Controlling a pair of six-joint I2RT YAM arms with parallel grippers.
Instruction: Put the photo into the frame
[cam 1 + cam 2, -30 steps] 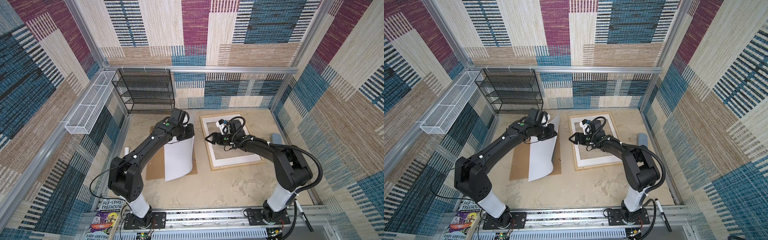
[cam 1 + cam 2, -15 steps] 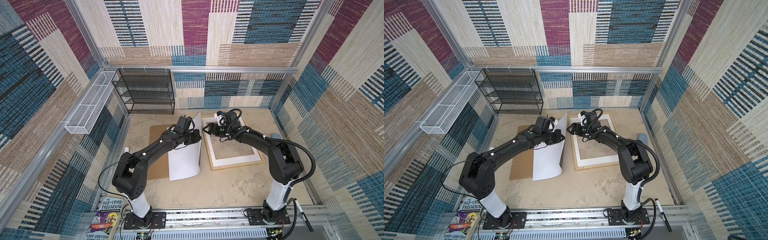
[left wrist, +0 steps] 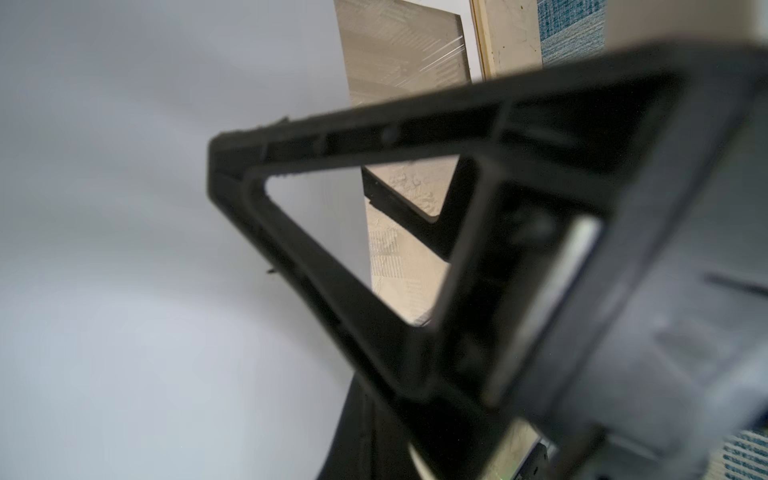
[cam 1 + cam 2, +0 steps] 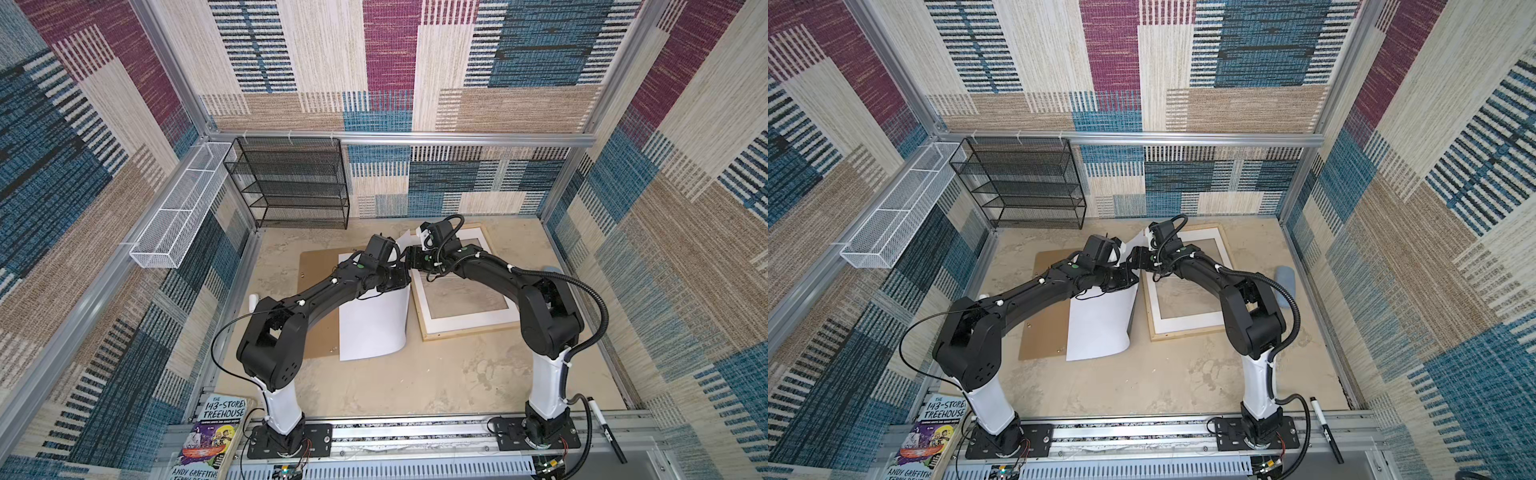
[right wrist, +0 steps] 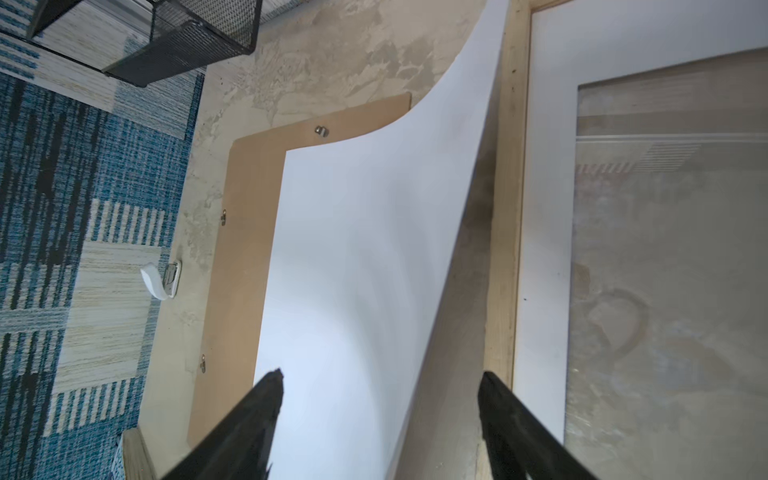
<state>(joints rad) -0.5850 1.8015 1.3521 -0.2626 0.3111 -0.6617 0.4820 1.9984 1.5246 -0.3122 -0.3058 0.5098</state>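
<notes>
The photo point(image 4: 374, 328) shows its plain white back and curls up off the table, left of the frame point(image 4: 465, 331) in both top views. My left gripper point(image 4: 395, 277) is shut on the photo's right edge, lifting it; in the left wrist view one black finger point(image 3: 332, 291) lies against the white sheet point(image 3: 124, 249). My right gripper point(image 4: 409, 257) is open at the photo's raised far edge. In the right wrist view the photo's edge point(image 5: 365, 270) runs between the open fingers point(image 5: 249, 424), beside the pale wood rail point(image 5: 505, 249). The frame lies flat with a white mat point(image 5: 544, 249) inside.
A brown backing board point(image 4: 316, 270) lies under the photo's left part. A black wire rack point(image 4: 291, 187) stands at the back, a white wire basket point(image 4: 178, 208) hangs on the left wall. A grey-blue object point(image 4: 1285, 286) sits right of the frame; a book point(image 4: 216, 432) and marker point(image 4: 602, 428) lie at the front.
My left gripper has carried the photo to the right, up to the frame's left rail. My right gripper has swung from over the frame to the photo's raised edge.
</notes>
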